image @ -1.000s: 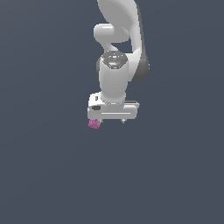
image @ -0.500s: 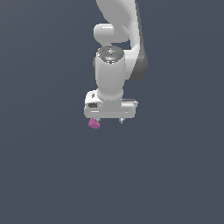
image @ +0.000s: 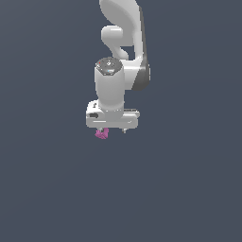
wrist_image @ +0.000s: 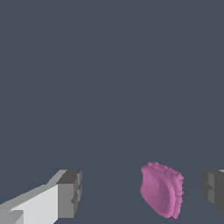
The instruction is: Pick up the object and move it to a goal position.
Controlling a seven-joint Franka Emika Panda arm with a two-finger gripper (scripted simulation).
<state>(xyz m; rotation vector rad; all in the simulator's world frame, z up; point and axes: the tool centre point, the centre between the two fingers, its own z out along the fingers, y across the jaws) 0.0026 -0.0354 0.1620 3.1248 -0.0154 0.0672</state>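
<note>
We are seeing the white arm (image: 116, 71) reaching straight down over a plain dark grey surface (image: 189, 189), and no edge or corner of that surface is showing in either view, so we cannot place anything against them. The gripper (wrist_image: 140, 192) is standing with its jaws apart: in the wrist view two dark grey fingertips (wrist_image: 70, 192) are sitting well separated, one on each side of the frame's lower part, with bare surface showing between them. The object (wrist_image: 162, 190), a small magenta-pink lumpy piece with a bumpy, ridged edge, is lying in the gap between those jaws, not centred but much closer to one fingertip than to the other; a narrow strip of grey is showing between it and that nearer fingertip, so we are reading them as just beside each other rather than touching. In the exterior view the object (image: 101, 133) is peeking out directly below the gripper (image: 112, 130), toward the exterior view's left end of the hand, partly hidden by the white gripper body. We cannot tell from either view whether the fingertips are reaching down to the level of the object. Counting what is visible, we are finding one arm, one gripper with two fingertips, and one pink object.
</note>
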